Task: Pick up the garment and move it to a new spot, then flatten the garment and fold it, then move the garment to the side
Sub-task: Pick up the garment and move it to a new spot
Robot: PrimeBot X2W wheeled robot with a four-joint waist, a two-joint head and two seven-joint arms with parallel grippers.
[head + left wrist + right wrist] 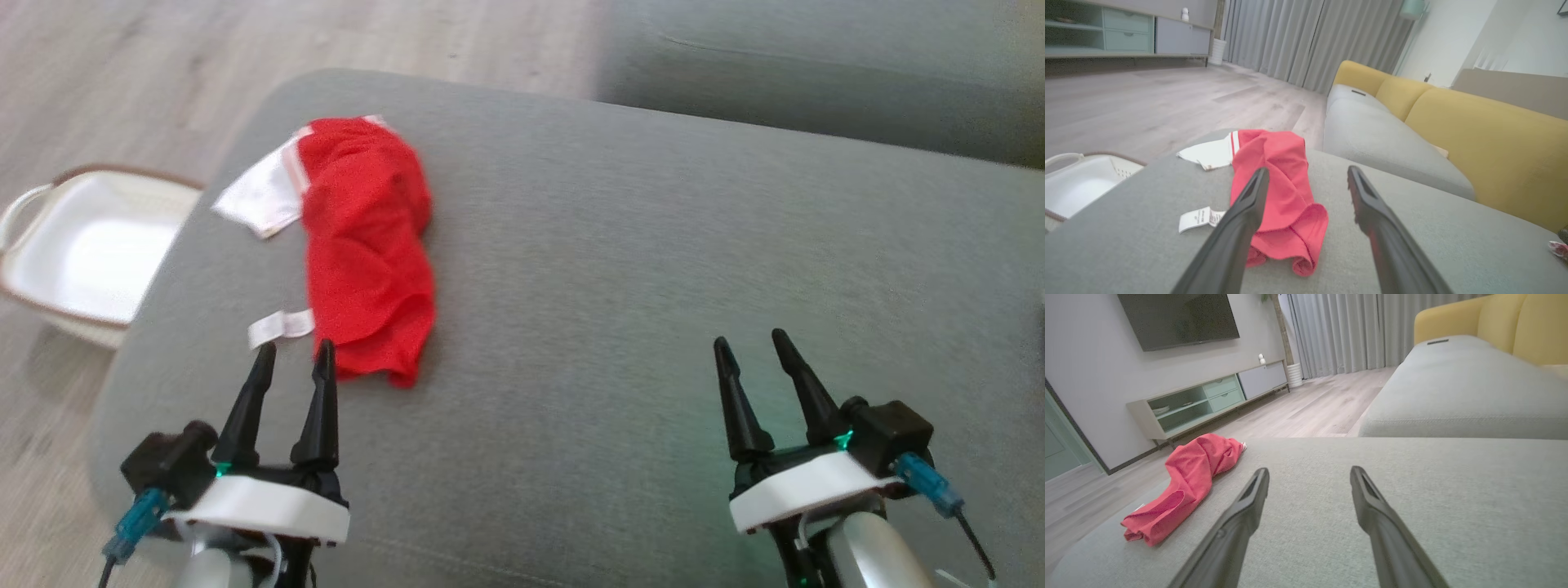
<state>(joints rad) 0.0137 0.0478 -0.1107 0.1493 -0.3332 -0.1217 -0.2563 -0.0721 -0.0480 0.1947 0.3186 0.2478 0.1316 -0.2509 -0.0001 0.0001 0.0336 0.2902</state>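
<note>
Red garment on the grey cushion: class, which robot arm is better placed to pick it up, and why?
Left, probably. The left gripper is open with its fingertips at the near hem of the red garment; the right gripper, also open, is over bare grey cushion, well apart from it.

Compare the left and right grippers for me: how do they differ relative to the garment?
The left gripper is at the red garment's near edge, beside its white label; the right gripper hovers over bare grey cushion, well apart from it. The left points along the garment; the right points past it. Both have jaws open, holding nothing.
</note>
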